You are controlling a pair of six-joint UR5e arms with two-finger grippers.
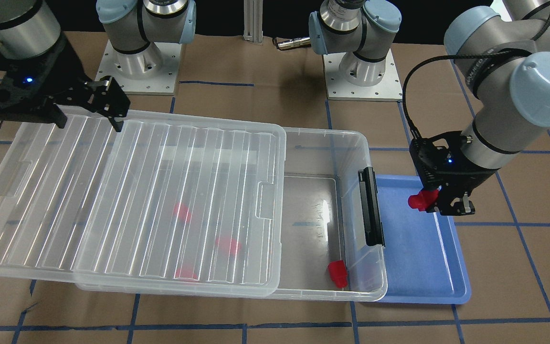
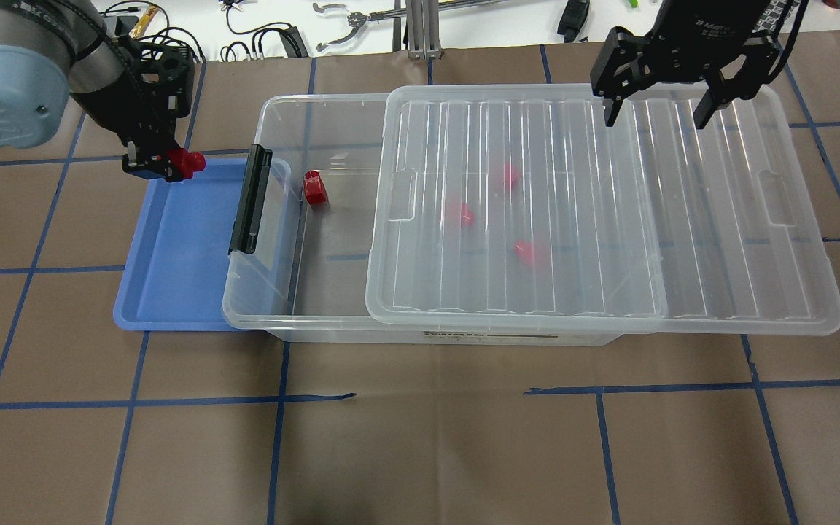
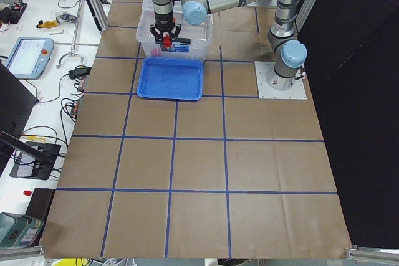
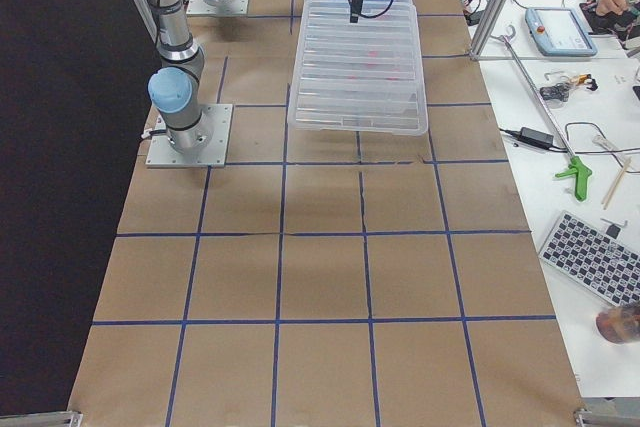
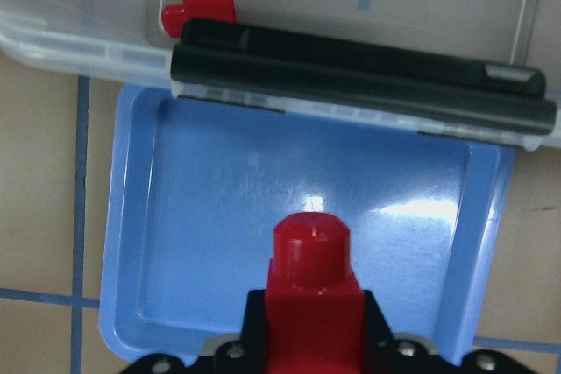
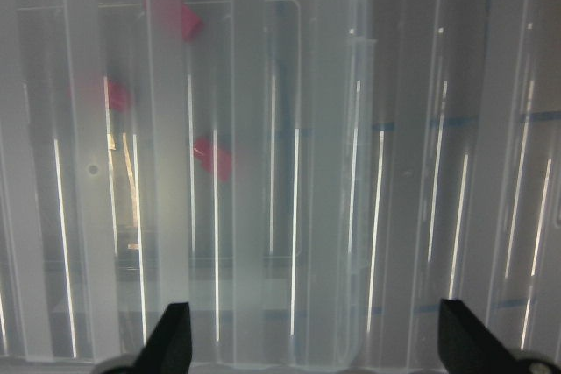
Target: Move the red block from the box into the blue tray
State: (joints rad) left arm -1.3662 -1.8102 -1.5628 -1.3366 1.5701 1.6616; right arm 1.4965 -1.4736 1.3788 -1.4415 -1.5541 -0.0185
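A: How is the left gripper (image 2: 165, 165) set?
B: It is clamped on the red block (image 2: 188, 161), which is held over the blue tray (image 2: 172, 284) with its stub pointed toward the box (image 2: 332, 109).
A: And the right gripper (image 2: 655, 117)?
B: Its fingers are spread apart above the lid (image 2: 719, 255), which is slid partway off. Beside the black latch (image 2: 251, 198), another red block (image 2: 314, 187) is seen; three more blocks (image 2: 505, 176) are blurred beneath the lid.

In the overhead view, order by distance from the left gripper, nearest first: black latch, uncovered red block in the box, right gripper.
1. Black latch, on the box end.
2. Uncovered red block, inside the box.
3. Right gripper, above the lid.
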